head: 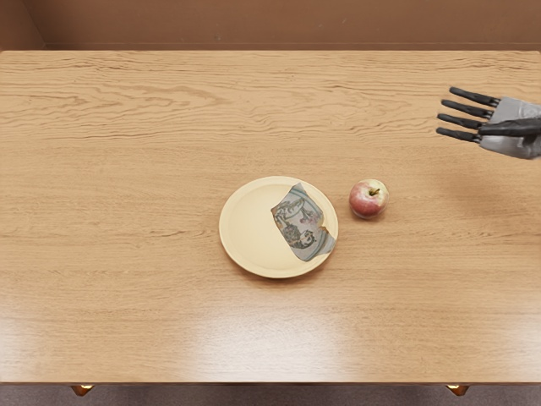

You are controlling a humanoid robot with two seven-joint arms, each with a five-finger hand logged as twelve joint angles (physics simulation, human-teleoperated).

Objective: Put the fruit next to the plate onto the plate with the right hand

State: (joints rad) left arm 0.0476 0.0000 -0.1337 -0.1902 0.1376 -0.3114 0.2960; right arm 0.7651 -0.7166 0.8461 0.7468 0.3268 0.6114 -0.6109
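Apple [368,199] sits stem-up beside the plate [245,233] on a wooden table [127,169], brown wall [254,24] behind; right hand [490,125] spread, empty.

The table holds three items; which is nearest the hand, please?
The apple, beside the plate; the plate and patterned piece on it lie farther from the right hand.

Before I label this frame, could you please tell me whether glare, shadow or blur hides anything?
Head view: sharp throughout; a pale sheen lies on the table nearer than the plate, hiding nothing; the apple casts a small soft shadow; the right hand, at the right edge, is clearly lit.
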